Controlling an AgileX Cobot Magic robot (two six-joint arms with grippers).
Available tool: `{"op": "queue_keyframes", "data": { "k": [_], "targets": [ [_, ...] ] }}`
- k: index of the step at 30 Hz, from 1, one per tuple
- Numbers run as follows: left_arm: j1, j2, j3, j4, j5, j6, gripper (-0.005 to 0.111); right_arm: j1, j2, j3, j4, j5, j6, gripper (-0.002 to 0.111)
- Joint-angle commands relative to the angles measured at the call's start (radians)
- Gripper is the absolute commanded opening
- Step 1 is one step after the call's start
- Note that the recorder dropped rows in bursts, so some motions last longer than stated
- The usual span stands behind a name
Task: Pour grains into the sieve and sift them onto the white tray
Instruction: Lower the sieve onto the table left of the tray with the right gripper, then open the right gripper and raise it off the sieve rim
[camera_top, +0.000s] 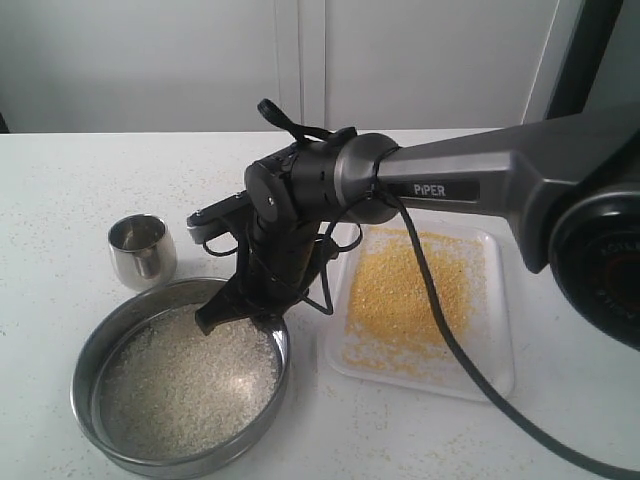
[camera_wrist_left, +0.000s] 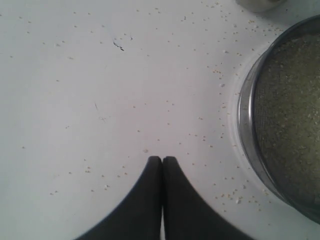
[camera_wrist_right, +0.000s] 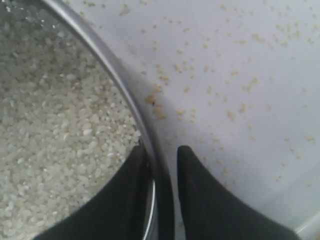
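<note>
The right arm reaches across the middle and tips down at the wrist, so that the right end effector (camera_top: 238, 318) meets the far-right edge of the sieve (camera_top: 82, 390). In the right wrist view its fingers (camera_wrist_right: 200, 200) straddle the steel wall, one inside and one outside, open around it. The left end effector (camera_wrist_left: 162, 159) hangs above bare table just beside the sieve, fingers pressed together and empty.

The table (camera_top: 60, 180) is white and dotted with stray grains (camera_wrist_left: 215, 70); a pale wall (camera_top: 150, 60) stands behind it. The sieve rests on the table and holds a bed of whitish grains (camera_top: 190, 385). The white tray (camera_top: 492, 372) lies just beside it, to the right, carrying yellow grains (camera_top: 410, 290). A small steel cup (camera_top: 140, 250) stands upright behind the sieve. The arm's black cable (camera_top: 440, 320) crosses over the tray.
</note>
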Motion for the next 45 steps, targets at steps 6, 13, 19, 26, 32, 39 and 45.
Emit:
{"op": "queue_keyframes", "data": {
  "k": [6,13,19,26,32,39,45],
  "targets": [
    [0.002,-0.006,0.005,-0.008,0.011,-0.005,0.000,0.000,-0.001,-0.005,-0.010,-0.005,0.040,0.025],
    [0.002,-0.006,0.005,-0.008,0.011,-0.005,0.000,0.000,-0.037,-0.005,-0.010,-0.002,0.085,0.030],
    [0.002,-0.006,0.005,-0.008,0.011,-0.005,0.000,0.000,-0.082,-0.005,-0.016,0.004,0.086,0.034],
    [0.002,-0.006,0.005,-0.008,0.011,-0.005,0.000,0.000,-0.150,-0.005,-0.016,0.031,0.136,0.034],
    [0.002,-0.006,0.005,-0.008,0.011,-0.005,0.000,0.000,-0.193,-0.005,-0.016,0.079,0.136,0.032],
    [0.002,-0.006,0.005,-0.008,0.011,-0.005,0.000,0.000,-0.217,-0.005,-0.016,0.123,0.169,0.016],
    [0.002,-0.006,0.005,-0.008,0.011,-0.005,0.000,0.000,-0.221,-0.005,-0.016,0.193,0.169,0.000]
  ]
}}
